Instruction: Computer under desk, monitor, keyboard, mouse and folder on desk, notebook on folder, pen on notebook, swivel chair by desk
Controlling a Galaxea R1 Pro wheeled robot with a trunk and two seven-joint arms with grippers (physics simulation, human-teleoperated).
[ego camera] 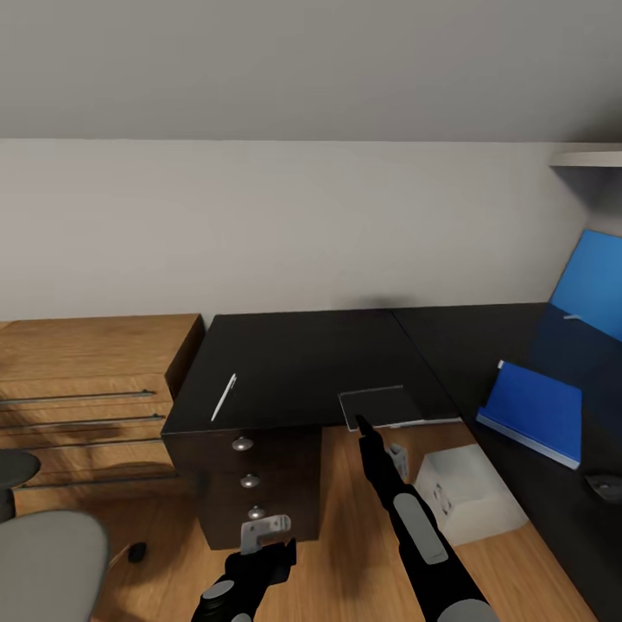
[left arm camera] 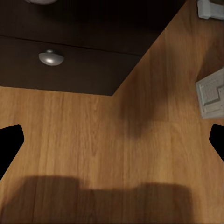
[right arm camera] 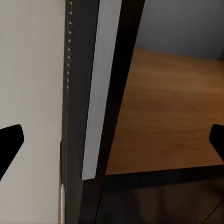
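Right hand (ego camera: 358,423) open at notebook (ego camera: 380,404) | pen (ego camera: 225,396) on desk (ego camera: 294,363)

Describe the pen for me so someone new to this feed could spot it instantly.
Start at the black L-shaped desk against the pale wall. Go to its left end, above the drawer stack with round silver knobs. The pen is the thin white stick lying slanted near the front left corner, far slimmer than the flat dark notebook nearby.
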